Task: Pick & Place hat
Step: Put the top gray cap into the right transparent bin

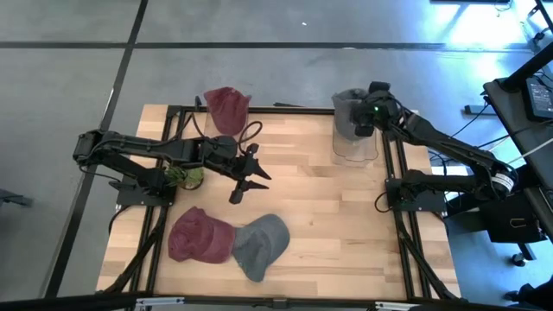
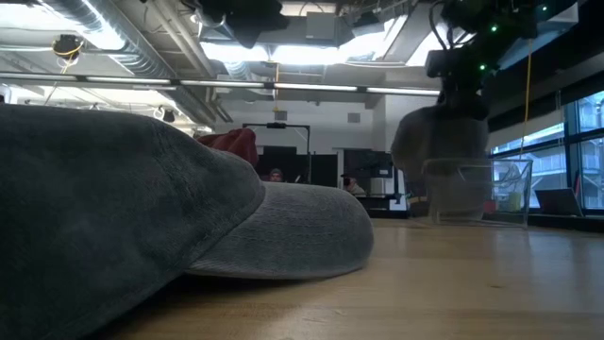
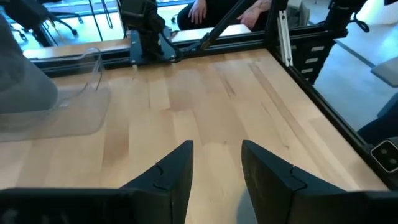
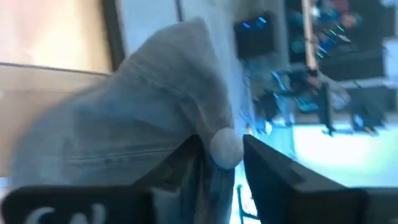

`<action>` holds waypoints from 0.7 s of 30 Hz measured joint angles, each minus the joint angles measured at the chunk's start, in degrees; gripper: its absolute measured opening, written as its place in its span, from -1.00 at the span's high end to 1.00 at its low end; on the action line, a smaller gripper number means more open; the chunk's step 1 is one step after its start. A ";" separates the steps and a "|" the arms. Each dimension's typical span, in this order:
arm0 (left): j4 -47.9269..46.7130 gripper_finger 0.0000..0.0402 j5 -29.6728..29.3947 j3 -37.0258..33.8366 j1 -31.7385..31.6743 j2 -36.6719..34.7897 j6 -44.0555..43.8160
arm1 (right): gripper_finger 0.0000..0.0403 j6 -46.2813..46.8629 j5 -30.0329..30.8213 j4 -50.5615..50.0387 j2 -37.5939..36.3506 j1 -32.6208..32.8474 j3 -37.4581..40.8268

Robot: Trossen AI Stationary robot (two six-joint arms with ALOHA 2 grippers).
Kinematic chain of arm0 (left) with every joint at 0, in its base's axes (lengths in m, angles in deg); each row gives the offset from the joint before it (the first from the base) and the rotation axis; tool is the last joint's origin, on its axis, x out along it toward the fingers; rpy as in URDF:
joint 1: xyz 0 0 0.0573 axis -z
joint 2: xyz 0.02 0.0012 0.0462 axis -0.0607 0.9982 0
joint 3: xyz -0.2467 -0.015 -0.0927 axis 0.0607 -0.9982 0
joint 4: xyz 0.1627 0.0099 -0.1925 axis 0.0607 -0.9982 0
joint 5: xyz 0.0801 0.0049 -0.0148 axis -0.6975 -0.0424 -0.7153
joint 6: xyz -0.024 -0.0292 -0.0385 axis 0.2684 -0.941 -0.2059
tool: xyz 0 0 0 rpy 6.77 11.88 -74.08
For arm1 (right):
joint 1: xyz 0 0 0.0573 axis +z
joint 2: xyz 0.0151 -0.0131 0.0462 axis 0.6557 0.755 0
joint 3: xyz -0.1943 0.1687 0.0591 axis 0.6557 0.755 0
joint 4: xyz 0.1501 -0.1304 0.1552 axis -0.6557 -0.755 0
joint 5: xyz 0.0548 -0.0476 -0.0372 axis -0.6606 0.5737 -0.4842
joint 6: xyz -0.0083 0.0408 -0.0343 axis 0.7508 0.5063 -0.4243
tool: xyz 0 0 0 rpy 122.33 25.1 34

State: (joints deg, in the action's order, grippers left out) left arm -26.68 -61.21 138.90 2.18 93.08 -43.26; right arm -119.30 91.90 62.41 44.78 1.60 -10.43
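A light grey hat (image 1: 350,117) hangs partly inside a clear plastic bin (image 1: 356,149) at the table's far right. My right gripper (image 1: 365,119) is above the bin, opening to let go of that hat. In the low view the hat (image 2: 436,142) hangs under the gripper into the bin (image 2: 477,194). My left gripper (image 1: 249,183) is open over bare wood mid-table, touching nothing. A maroon hat (image 1: 199,235) and a dark grey hat (image 1: 261,244) lie side by side near the front edge. Another maroon hat (image 1: 227,106) sits at the far edge. My right gripper (image 4: 221,149) has the light grey hat between its two opening fingers at the top of the crown, right by the round button (image 4: 225,148). The fingers come from above, at a slant. The hat hangs below them with its lower part inside the bin; whether it touches the bin's floor cannot be told.
A green object (image 1: 186,175) lies beside the left arm's base. Black frame rails (image 1: 393,173) run along the table's left and right sides. Bare wood (image 1: 320,199) stretches between the bin and the front hats. People sit in the room beyond the table (image 3: 199,9).
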 joint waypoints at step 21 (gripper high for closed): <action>-4.27 0.35 -0.06 -0.02 0.24 0.00 -3.89 | 0.19 6.66 2.43 -6.99 -0.13 1.66 -0.46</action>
State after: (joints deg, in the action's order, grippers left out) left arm -30.95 -61.27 138.88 2.42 93.08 -47.15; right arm -112.64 94.33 55.42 44.65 3.26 -10.89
